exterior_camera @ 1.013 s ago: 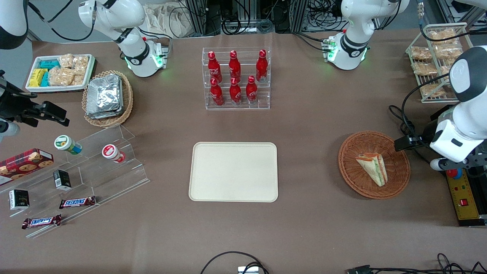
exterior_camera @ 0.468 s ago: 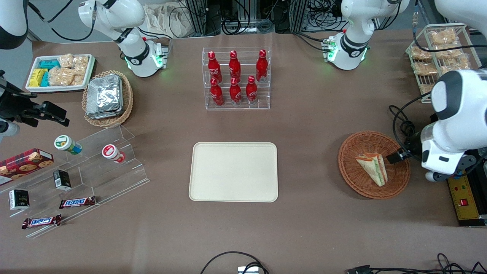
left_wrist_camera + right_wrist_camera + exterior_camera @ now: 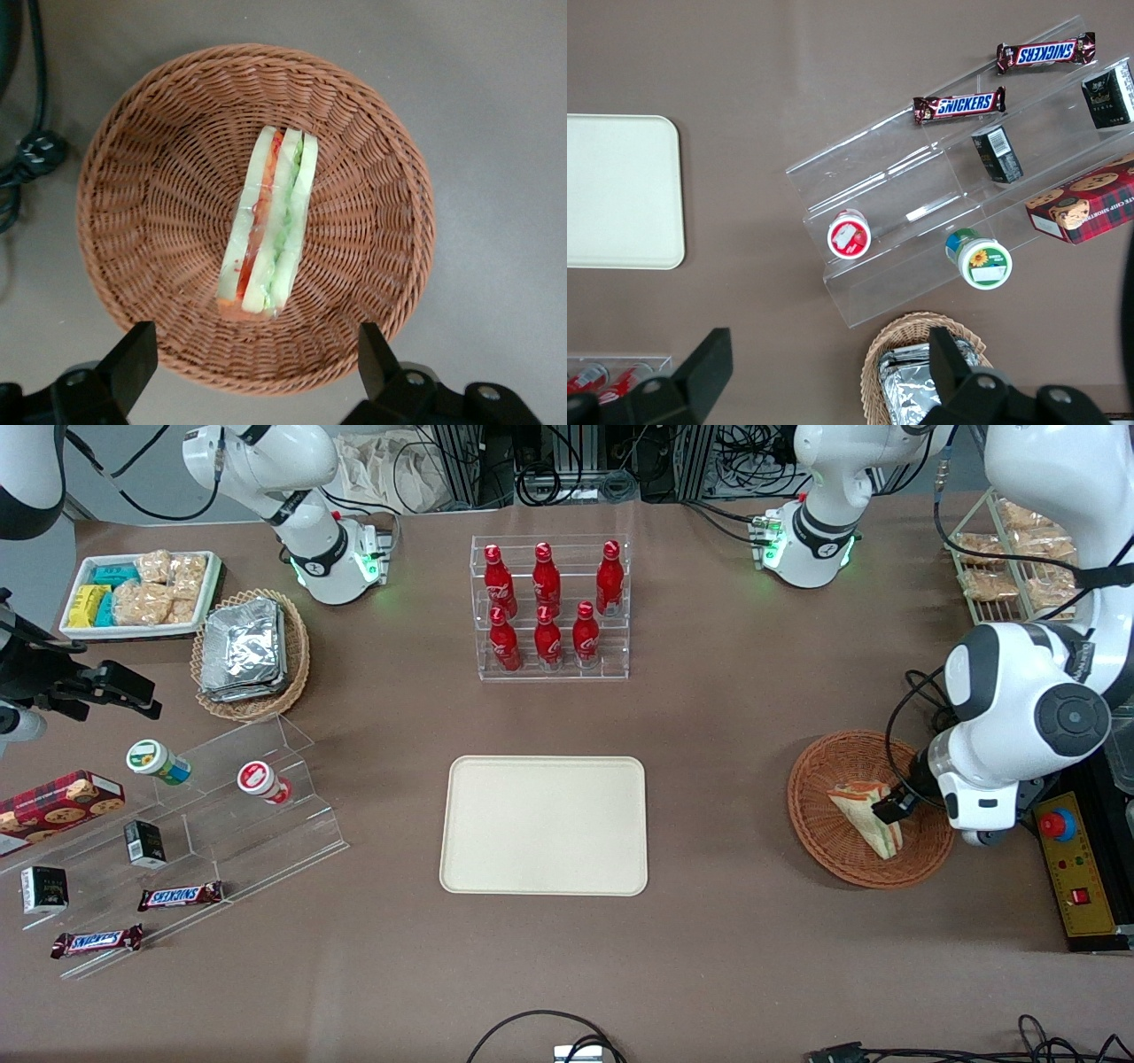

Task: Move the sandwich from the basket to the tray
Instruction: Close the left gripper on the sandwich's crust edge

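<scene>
Brown table [image 3: 726,717]: end effector [image 3: 257,372] splayed above wicker basket [image 3: 159,142], wedge sandwich [image 3: 268,221].

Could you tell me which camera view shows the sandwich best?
The left wrist view: the sandwich lies unobstructed in the basket below the open tool. The front view shows it partly covered by the tool; the right wrist view misses it.

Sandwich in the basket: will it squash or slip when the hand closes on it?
The sandwich is soft bread, so it probably squashes under a firm pinch. Its clear wrap may slip. The open hand hovers above the basket.
</scene>
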Controlling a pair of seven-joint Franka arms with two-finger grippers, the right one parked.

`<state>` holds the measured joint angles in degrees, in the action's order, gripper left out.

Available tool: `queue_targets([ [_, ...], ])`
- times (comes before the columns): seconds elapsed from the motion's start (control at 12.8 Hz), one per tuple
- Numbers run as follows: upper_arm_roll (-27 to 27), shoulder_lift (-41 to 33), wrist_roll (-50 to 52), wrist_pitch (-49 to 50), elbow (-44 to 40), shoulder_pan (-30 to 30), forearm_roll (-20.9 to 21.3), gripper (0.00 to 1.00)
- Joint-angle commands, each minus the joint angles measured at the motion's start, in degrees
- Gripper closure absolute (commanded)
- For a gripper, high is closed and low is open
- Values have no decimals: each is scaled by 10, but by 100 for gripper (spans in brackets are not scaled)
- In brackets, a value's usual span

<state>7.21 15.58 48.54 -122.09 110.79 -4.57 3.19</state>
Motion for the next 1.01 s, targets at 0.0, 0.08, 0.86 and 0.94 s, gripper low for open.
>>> queue_targets([
  [0.0,-4,-10,17,-75,61,3,8,0],
  [0.08,-4,-8,17,-98,75,3,8,0],
  [0.86,-18,44,12,-183,96,-1,9,0],
  [0.94,-17,48,14,-191,99,-2,9,0],
])
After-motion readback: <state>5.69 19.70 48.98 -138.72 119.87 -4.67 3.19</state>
